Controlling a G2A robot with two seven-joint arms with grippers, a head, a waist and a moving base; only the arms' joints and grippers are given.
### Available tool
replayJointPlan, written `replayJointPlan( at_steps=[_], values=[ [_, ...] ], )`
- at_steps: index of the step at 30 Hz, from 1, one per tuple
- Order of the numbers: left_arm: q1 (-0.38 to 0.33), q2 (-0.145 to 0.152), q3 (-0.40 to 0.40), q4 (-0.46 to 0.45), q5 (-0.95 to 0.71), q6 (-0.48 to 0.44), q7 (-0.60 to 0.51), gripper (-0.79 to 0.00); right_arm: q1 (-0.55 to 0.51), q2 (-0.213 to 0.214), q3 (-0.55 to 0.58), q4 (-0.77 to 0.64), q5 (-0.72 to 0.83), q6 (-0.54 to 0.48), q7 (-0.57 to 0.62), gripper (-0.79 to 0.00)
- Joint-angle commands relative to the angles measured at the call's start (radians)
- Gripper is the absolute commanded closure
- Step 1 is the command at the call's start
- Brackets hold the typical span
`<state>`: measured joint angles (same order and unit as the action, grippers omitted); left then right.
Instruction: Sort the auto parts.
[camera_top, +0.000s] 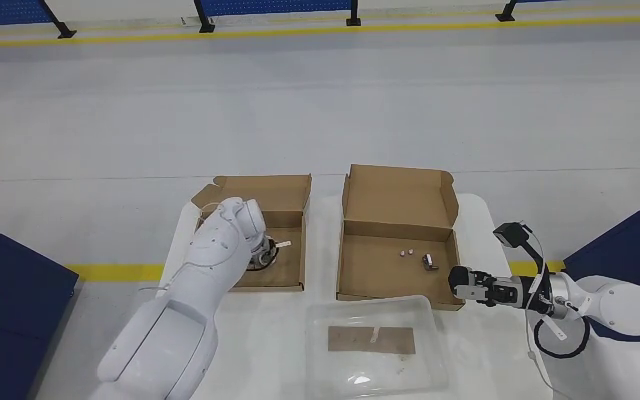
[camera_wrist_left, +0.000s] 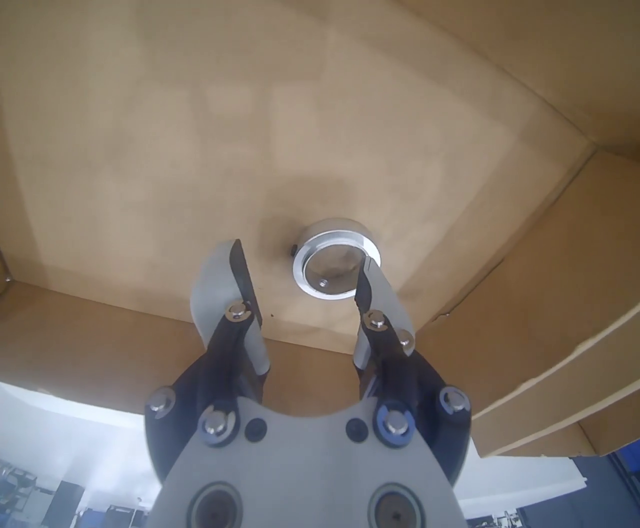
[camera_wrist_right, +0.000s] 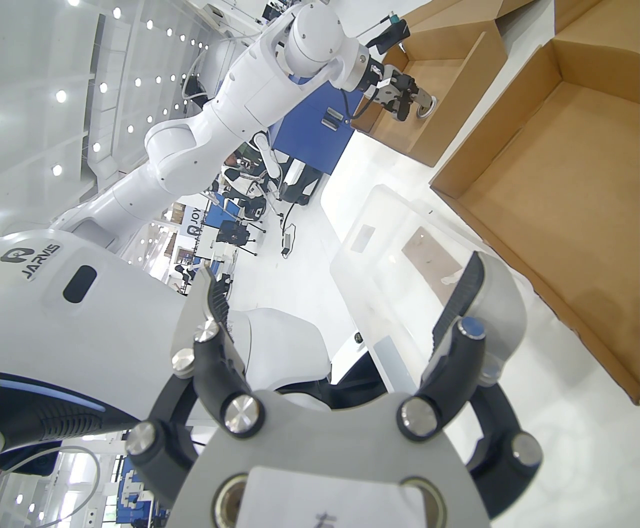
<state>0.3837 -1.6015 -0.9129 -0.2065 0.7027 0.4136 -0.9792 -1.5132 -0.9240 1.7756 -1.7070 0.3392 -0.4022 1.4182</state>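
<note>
A silver metal ring (camera_wrist_left: 336, 247) lies flat on the floor of the left cardboard box (camera_top: 285, 200). My left gripper (camera_wrist_left: 300, 260) hangs open just over it, one fingertip (camera_wrist_left: 367, 280) overlapping the ring's rim and the other well clear beside it. In the top view the left gripper (camera_top: 263, 252) is inside that box. Two or three small parts (camera_top: 430, 262) lie in the right cardboard box (camera_top: 390, 285). My right gripper (camera_top: 462, 282) stands open and holds nothing, beside that box's near right corner. The right wrist view shows the right gripper (camera_wrist_right: 340, 270) and, farther off, the left gripper (camera_wrist_right: 410, 97).
A clear plastic bin (camera_top: 320, 340) with a brown card and little else on its floor sits at the table's front, between the arms. Both boxes have raised lids at the back. The right box's wall (camera_wrist_right: 550, 280) is close beside the right gripper.
</note>
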Motion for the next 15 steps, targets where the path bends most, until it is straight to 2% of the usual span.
replayJointPlan(
  at_steps=[1,3,5,7,8,12,15],
  values=[
    [-0.003,0.005,-0.005,-0.002,-0.004,-0.01,0.004,-0.357,0.0,0.0,0.0,0.0,0.0,0.0,0.0,-0.785],
    [-0.008,0.01,-0.011,-0.008,-0.009,-0.022,0.005,-0.379,0.0,0.0,0.0,0.0,0.0,0.0,0.0,-0.785],
    [-0.014,0.019,-0.02,-0.013,-0.015,-0.041,0.001,-0.468,0.0,0.0,0.0,0.0,0.0,0.0,0.0,-0.785],
    [-0.019,0.028,-0.03,-0.024,-0.023,-0.055,0.0,-0.733,0.0,0.0,0.0,0.0,0.0,0.0,0.0,-0.785],
    [-0.02,0.032,-0.036,-0.033,-0.029,-0.065,-0.003,-0.785,0.0,0.0,0.0,0.0,0.0,0.0,0.0,-0.785],
    [-0.01,0.054,-0.059,-0.086,-0.048,-0.108,-0.021,-0.785,0.0,0.0,0.0,0.0,0.0,0.0,0.0,-0.785],
    [0.014,0.079,-0.087,-0.163,-0.068,-0.156,-0.062,-0.785,0.0,0.0,0.0,0.0,0.0,0.0,0.0,-0.785]
  ],
)
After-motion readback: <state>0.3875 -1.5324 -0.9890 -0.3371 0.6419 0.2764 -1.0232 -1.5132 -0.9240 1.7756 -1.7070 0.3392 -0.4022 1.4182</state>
